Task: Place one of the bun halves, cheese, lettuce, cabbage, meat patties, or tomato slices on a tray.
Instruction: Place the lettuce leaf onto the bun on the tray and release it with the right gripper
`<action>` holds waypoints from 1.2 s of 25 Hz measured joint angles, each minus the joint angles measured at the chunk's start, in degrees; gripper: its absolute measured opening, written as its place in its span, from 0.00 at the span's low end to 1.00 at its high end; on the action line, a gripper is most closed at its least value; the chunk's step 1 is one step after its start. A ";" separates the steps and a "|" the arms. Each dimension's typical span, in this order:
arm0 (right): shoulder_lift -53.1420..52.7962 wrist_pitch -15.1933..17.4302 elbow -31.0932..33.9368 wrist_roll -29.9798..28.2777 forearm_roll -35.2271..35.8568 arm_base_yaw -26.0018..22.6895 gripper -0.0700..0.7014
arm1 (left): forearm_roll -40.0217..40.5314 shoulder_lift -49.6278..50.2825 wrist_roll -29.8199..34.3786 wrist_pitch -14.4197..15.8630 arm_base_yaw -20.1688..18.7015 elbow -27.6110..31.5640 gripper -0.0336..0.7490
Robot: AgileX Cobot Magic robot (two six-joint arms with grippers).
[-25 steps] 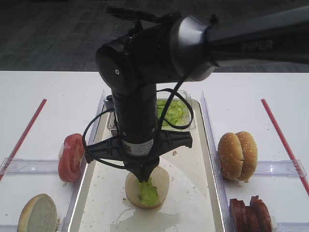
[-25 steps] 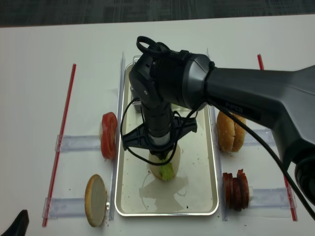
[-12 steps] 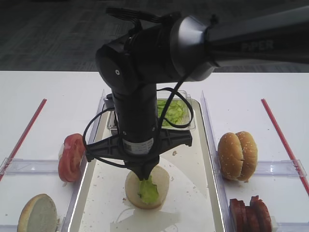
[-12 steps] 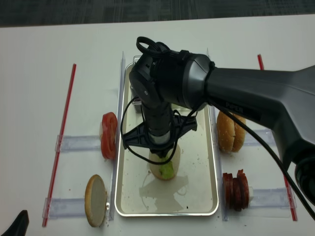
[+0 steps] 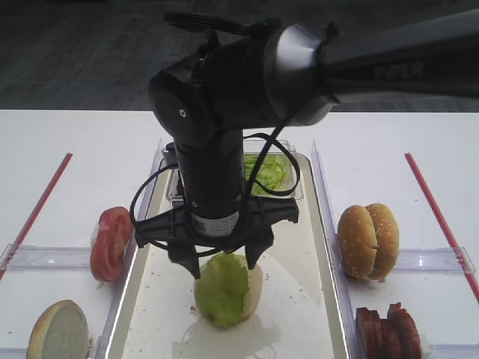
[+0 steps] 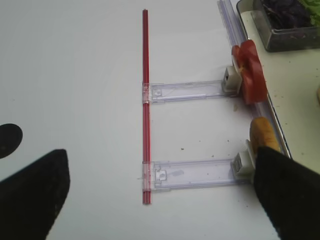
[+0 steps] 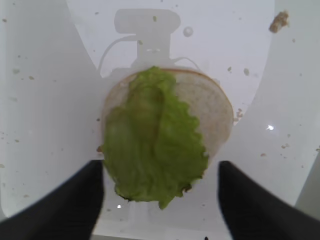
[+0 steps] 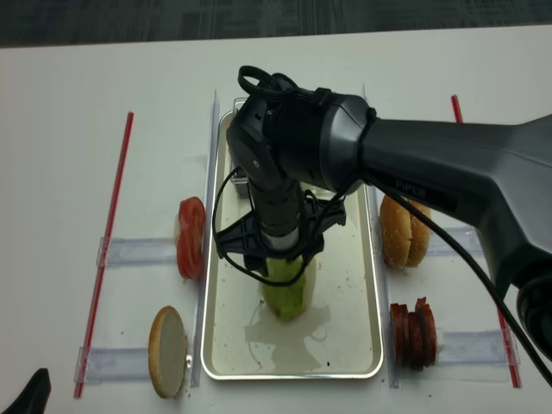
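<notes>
The right gripper (image 5: 221,263) hangs straight down over the middle of the tray (image 5: 299,314), its two dark fingers (image 5: 185,263) spread wide apart with nothing between them; from the right wrist view the fingertips (image 7: 75,200) stand at either side of the lettuce (image 7: 152,145) without clearly touching it, though the left tip sits very close to the leaf's edge; the lettuce, a ruffled light-green leaf, lies flat on the pale cut face of a bun half (image 7: 210,102) that rests on the tray's crumb-speckled floor; the leaf covers most of the bread and overhangs it on the side nearer the camera, leaving a crescent of the cut face bare on the right; at the tray's far end a small clear box (image 5: 288,193) holds more green leaves, and the left wrist view shows dark purple cabbage (image 6: 282,12) in a box there too; left of the tray the tomato slices (image 5: 110,243) stand on edge against a clear plastic holder, and nearer the camera another bun half (image 5: 58,330) leans with its pale face showing; right of the tray two sesame bun halves (image 5: 368,241) stand together on edge, and the meat patties (image 5: 389,329) stand in a row below them; the left gripper (image 6: 150,200) shows only as two dark blurred fingers far apart at the bottom corners of its own view, over the bare white table (image 6: 75,75), holding nothing.
</notes>
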 joint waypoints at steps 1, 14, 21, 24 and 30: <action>0.00 -0.13 0.00 0.09 0.00 0.00 0.86 | 0.00 0.00 0.00 0.00 0.00 0.00 0.92; 0.00 -0.15 0.00 0.48 0.00 0.00 0.99 | 0.00 0.00 0.00 0.00 0.00 0.00 0.92; 0.00 0.19 0.00 0.82 -0.31 0.00 0.99 | 0.00 0.00 0.00 0.00 0.00 0.00 0.92; 0.00 0.29 0.00 0.68 -0.53 0.00 0.99 | 0.00 0.00 0.00 0.00 0.00 0.00 0.92; 0.00 0.64 -0.27 0.89 -0.79 0.00 0.99 | 0.00 0.00 0.00 0.00 0.00 0.00 0.92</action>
